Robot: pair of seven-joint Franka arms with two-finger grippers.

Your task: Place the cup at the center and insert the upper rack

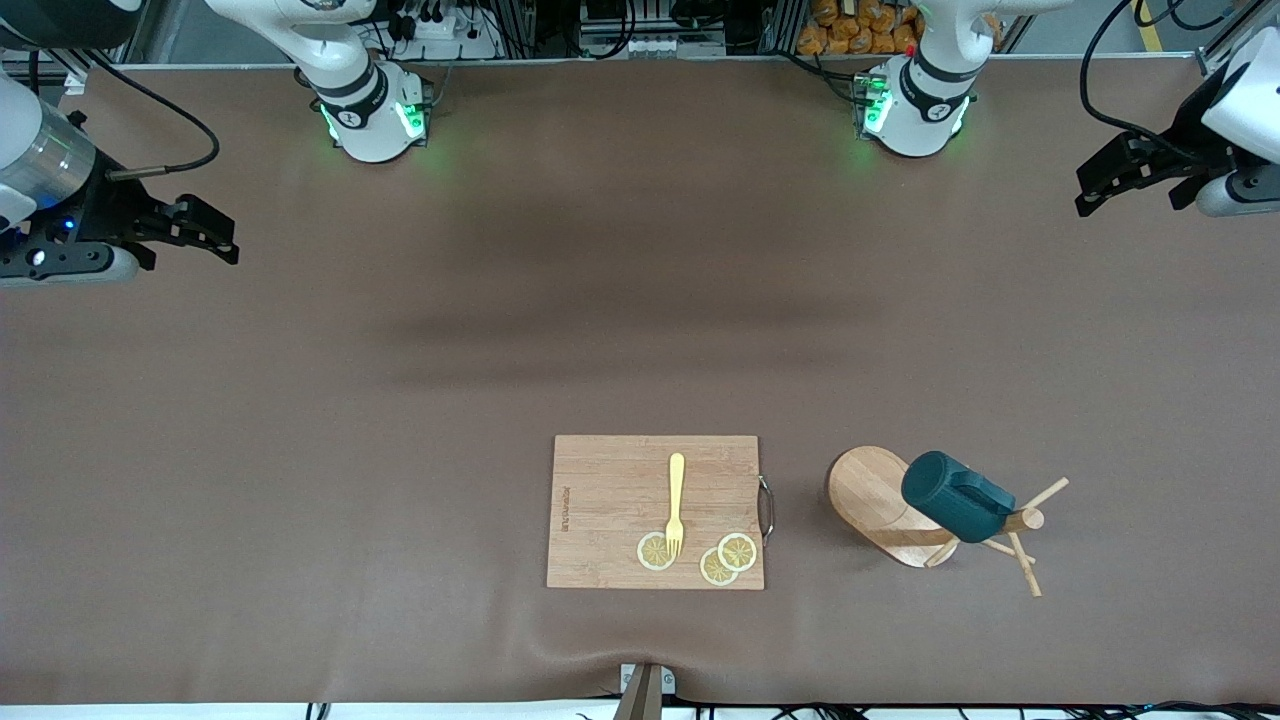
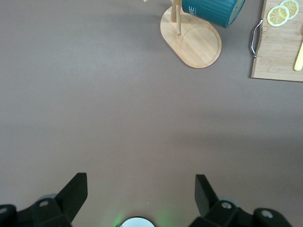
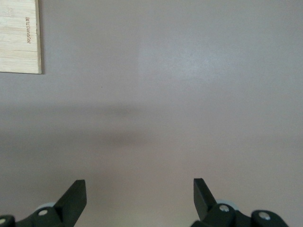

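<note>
Gaping wide — left gripper (image 1: 1090,190), right gripper (image 1: 225,232) — both empty.

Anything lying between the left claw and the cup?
Nothing: the left wrist view shows only bare table between the open left claw and the cup hanging on the upper rack.

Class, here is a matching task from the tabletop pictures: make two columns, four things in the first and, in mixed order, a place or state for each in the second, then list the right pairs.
Column one:
1. cup
2. fork
3. lemon slices
4. left gripper

Column two:
A. open, over bare table
B. hung tilted on the mug tree
C. lying on the cutting board, tines on one slice
D. on the board's edge nearest the front camera

Pairs: 1-B, 2-C, 3-D, 4-A
</note>
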